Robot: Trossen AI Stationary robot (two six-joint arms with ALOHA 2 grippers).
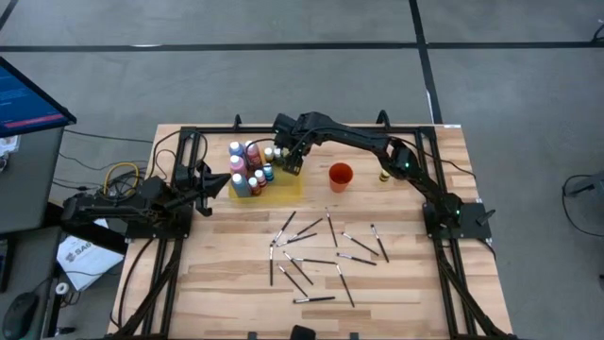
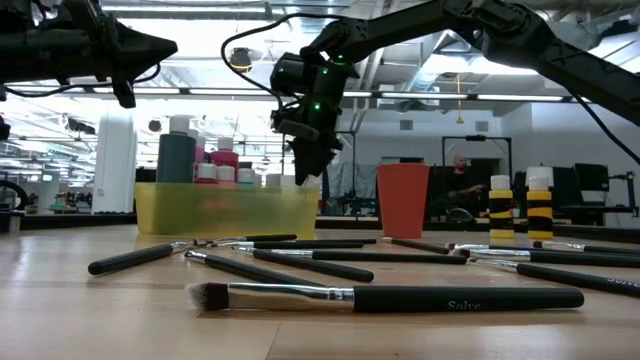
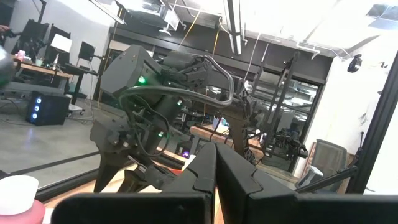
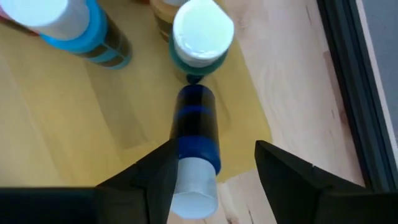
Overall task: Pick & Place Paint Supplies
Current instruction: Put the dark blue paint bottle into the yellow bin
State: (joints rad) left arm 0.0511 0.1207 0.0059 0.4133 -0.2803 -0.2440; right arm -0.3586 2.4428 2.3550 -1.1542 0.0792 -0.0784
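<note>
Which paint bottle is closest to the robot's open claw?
The dark blue bottle with the white cap, right between the right gripper's open fingers at the yellow bin's edge. The other bottles stand farther inside the bin.

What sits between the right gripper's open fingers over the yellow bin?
In the right wrist view, a blue bottle with a white cap stands in the yellow bin between the right gripper's open fingers, beside one finger and clear of the other.

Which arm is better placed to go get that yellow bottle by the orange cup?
Probably right: the right gripper hangs open over the yellow bin, nearer the yellow bottle; the left gripper waits shut at the left edge.
</note>
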